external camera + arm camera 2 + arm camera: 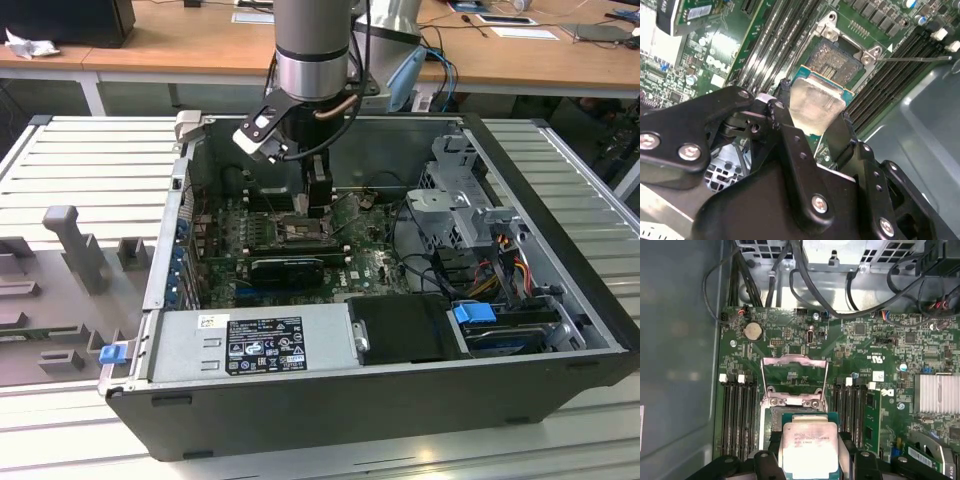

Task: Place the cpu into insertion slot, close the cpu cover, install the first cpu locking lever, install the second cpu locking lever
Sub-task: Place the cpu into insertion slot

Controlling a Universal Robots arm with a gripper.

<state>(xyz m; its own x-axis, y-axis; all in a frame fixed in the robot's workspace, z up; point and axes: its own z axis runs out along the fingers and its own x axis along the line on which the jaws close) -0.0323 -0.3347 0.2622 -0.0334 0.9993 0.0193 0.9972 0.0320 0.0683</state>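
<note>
Two black fingers (787, 130) of the claw (814, 112) are clenched on opposite edges of the cpu (807, 442), which hangs just over the insertion slot (834, 56), not yet seated. I judge the chip light, stiff and fragile, so an edge hold suits it, sparing its underside and the socket's pins. The cpu cover (795, 365) stands hinged up at one edge of the socket, leaving the drop open. Memory slots (737, 410) flank the socket closely, so sideways room for the fingers looks tight
</note>
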